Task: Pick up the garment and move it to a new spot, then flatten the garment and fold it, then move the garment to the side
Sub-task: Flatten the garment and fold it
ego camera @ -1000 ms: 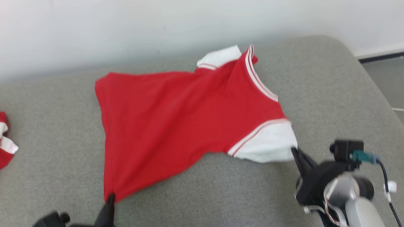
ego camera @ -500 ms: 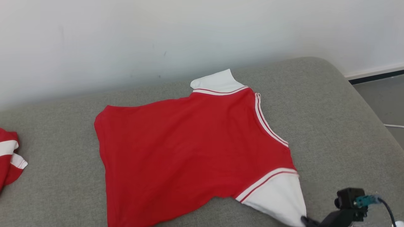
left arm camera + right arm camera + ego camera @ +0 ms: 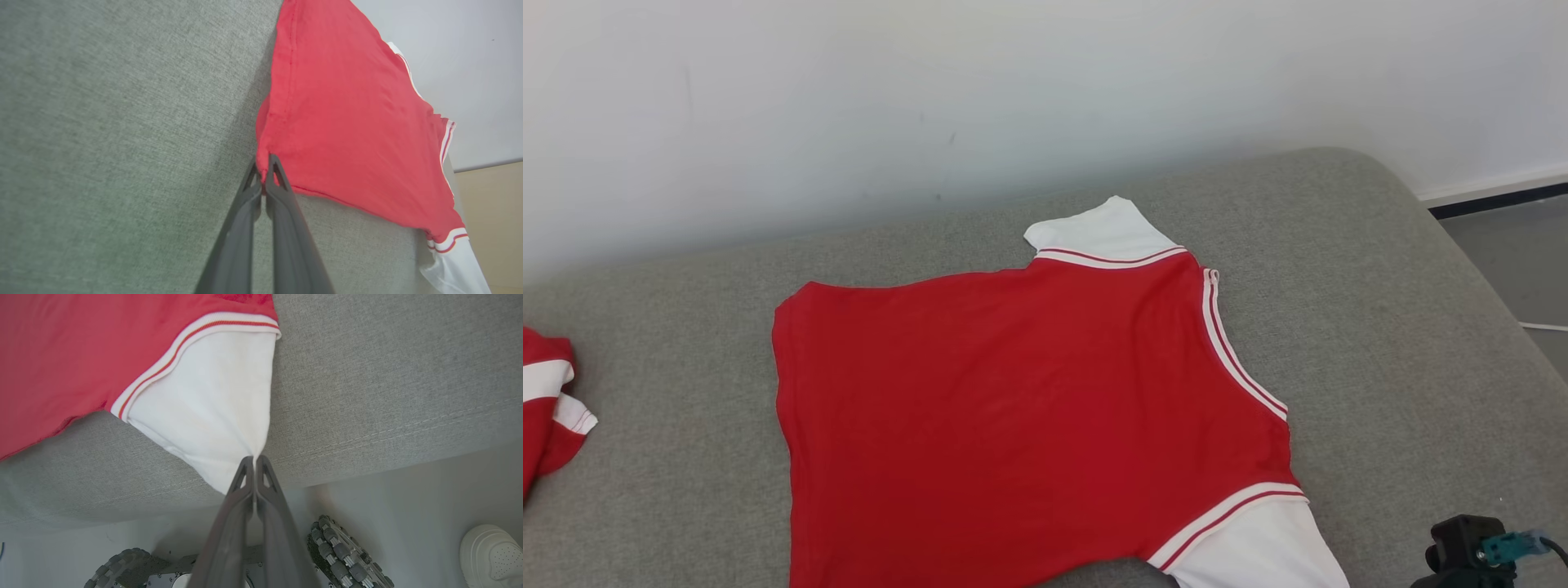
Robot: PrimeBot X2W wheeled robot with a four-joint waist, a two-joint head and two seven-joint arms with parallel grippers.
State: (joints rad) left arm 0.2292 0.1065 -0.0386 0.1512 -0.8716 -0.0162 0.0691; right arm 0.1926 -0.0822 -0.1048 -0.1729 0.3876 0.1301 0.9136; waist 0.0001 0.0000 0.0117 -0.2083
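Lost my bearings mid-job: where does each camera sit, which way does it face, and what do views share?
Head view: from the head, forward and down onto the red garment spread on the grey cushion, wall behind; a dark piece of the right arm at lower right.
Left wrist view: along the left gripper, shut on the garment's red hem corner.
Right wrist view: along the right gripper, shut on the white sleeve, past the cushion's edge to the robot's wheels and a shoe.
Shared: both wrist views show that sleeve.
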